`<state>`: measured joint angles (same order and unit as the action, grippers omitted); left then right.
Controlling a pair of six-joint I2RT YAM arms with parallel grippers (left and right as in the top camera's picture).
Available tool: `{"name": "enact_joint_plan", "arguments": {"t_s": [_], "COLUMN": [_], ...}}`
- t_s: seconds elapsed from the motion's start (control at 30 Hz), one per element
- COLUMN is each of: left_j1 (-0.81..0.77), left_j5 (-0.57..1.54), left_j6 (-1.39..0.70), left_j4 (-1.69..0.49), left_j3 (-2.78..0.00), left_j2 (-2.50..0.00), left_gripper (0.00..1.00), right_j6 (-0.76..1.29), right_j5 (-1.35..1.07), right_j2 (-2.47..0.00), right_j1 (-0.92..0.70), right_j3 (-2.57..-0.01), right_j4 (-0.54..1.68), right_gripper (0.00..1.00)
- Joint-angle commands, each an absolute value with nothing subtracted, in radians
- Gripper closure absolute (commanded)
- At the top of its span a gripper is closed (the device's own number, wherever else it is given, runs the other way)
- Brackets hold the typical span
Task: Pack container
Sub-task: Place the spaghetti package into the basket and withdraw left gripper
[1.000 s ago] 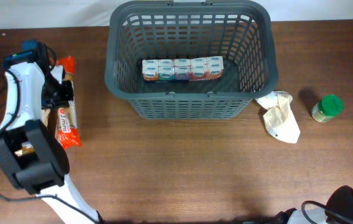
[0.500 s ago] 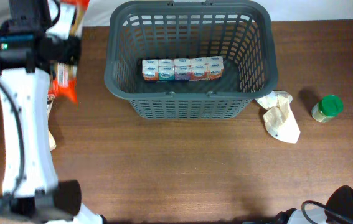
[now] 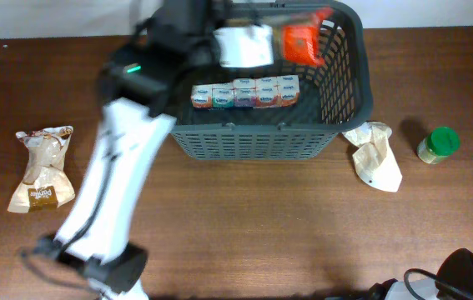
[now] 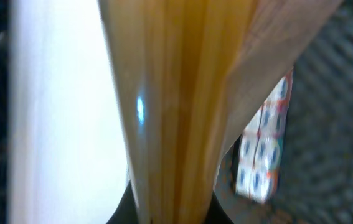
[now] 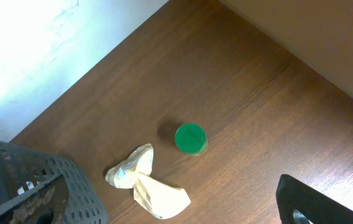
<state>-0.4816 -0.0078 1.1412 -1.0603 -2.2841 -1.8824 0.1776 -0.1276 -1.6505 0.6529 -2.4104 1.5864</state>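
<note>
The dark grey basket [image 3: 159,104] stands at the back middle of the table, with a row of small cartons [image 3: 244,92] on its floor. My left gripper [image 3: 219,29] is over the basket's back left, shut on a long packet of spaghetti [image 3: 299,42] with a red end that reaches toward the right wall. In the left wrist view the spaghetti [image 4: 176,112] fills the frame, above the cartons [image 4: 263,155] and the basket floor [image 4: 332,93]. Of my right gripper both black fingers show, far off to the side, holding nothing.
A brown snack bag [image 3: 42,167] lies at the left. A crumpled white bag [image 3: 375,154] lies just right of the basket, and a green-lidded jar [image 3: 439,144] stands beyond it. The right wrist view shows the jar [image 5: 190,138], the white bag [image 5: 148,186] and a basket corner [image 5: 70,186].
My left arm lifted the spaghetti packet from the table's left side and swung it right, over the basket. The brown snack bag it hid now shows.
</note>
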Motion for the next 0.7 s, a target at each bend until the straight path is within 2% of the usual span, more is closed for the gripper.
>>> {"name": "enact_joint_plan", "arguments": {"t_s": [0.0, 0.17, 0.37, 0.5, 0.53, 0.57, 0.6, 0.67], "left_j1": [-0.509, -0.528, -0.535, -0.535, -0.535, -0.535, -0.535, -0.535], "left_j5": [-0.033, -0.128, -0.128, -0.128, -0.128, -0.129, -0.130, -0.194], "left_j6": [1.218, 0.981, 0.948, 0.902, 0.901, 0.901, 0.900, 0.809], "left_j4": [-0.999, -1.004, -1.245, -1.287, -1.295, -1.300, -1.299, -1.281], "left_j3": [-2.300, -2.300, -2.298, -2.298, -2.298, -2.298, -2.299, -2.327], "left_j2": [-2.013, -2.162, -2.197, -2.197, -2.197, -2.197, -2.197, -2.197], "left_gripper": [0.98, 0.98, 0.98, 0.98, 0.75, 0.29, 0.01, 0.01], "right_j6": [0.174, 0.174, 0.174, 0.174, 0.174, 0.174, 0.174, 0.174], "right_j5": [-0.119, -0.119, -0.119, -0.119, -0.119, -0.119, -0.119, -0.119], "right_j2": [-1.644, -1.644, -1.644, -1.644, -1.644, -1.644, -1.644, -1.644], "right_j1": [0.657, 0.657, 0.657, 0.657, 0.657, 0.657, 0.657, 0.657], "right_j3": [-2.410, -2.410, -2.410, -2.410, -2.410, -2.410, -2.410, -2.410], "right_j4": [1.583, 1.583, 1.583, 1.583, 1.583, 1.583, 1.583, 1.583], "right_gripper": [0.02, 0.01, 0.01, 0.02, 0.01, 0.01, 0.01, 0.01]}}
